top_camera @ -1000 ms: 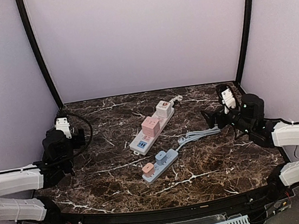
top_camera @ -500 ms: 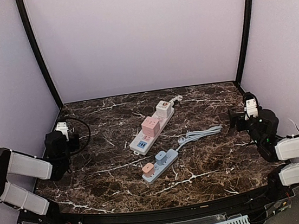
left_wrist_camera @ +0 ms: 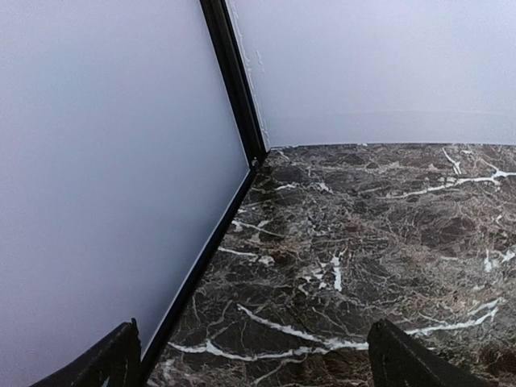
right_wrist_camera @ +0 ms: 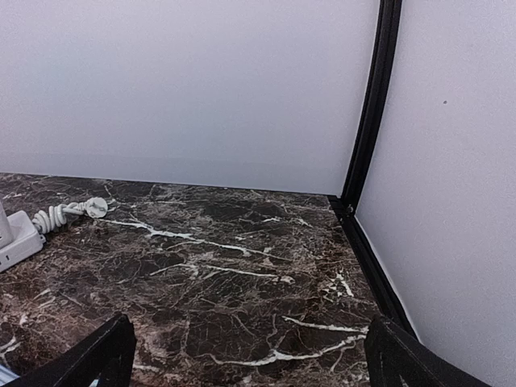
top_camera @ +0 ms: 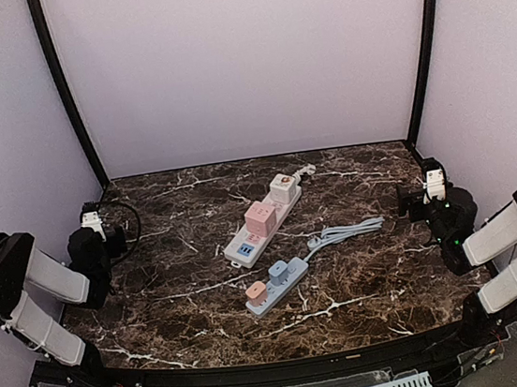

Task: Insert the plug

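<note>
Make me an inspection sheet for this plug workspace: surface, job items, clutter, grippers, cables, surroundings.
Surface: dark marble table, no spills seen.
Job's things: white power strip at centre, carrying pink and white cube blocks; smaller blue-grey power strip nearer the arms, with a pink and a blue block on top.
Clutter: nothing seen.
Grippers: left gripper open and empty at the left edge; right gripper open and empty at the right edge.
Cables: grey cable bundled to the right of the strips; white cable coiled at the white strip's far end; black cable looped by the left arm.
Surroundings: plain pale walls, black corner posts.
</note>
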`<action>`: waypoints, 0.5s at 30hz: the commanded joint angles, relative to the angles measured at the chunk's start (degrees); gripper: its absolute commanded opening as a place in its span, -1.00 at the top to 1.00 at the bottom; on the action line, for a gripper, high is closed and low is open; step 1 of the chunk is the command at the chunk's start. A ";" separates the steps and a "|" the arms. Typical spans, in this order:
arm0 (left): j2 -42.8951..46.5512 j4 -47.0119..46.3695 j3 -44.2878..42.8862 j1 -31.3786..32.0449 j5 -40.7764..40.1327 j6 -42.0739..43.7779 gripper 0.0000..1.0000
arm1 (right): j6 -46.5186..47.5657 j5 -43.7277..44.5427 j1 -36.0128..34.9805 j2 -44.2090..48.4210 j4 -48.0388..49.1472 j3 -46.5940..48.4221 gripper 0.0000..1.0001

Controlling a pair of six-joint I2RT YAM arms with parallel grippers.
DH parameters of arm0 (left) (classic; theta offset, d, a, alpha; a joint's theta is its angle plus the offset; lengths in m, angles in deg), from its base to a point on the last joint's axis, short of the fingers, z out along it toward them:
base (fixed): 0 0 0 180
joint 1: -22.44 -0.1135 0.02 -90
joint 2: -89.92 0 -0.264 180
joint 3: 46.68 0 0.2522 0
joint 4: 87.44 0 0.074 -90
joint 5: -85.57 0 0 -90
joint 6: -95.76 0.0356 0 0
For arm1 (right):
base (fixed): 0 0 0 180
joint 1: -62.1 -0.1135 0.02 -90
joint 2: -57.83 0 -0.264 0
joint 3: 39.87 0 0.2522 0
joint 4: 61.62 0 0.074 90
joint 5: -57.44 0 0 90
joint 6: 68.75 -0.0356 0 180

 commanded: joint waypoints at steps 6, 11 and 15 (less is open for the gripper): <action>-4.13 -1.42 -1.18 -2.28 6.12 -2.57 -0.97 | -1.17 -3.90 3.93 -7.24 6.94 3.08 -0.97; -4.14 -0.40 -1.74 -2.74 5.91 -3.34 -0.97 | -4.70 -10.00 8.19 -9.60 6.35 3.91 -0.97; -4.22 -0.98 -1.55 -2.73 5.45 -3.28 -0.97 | -4.46 -10.21 8.18 -10.15 7.96 3.64 -0.97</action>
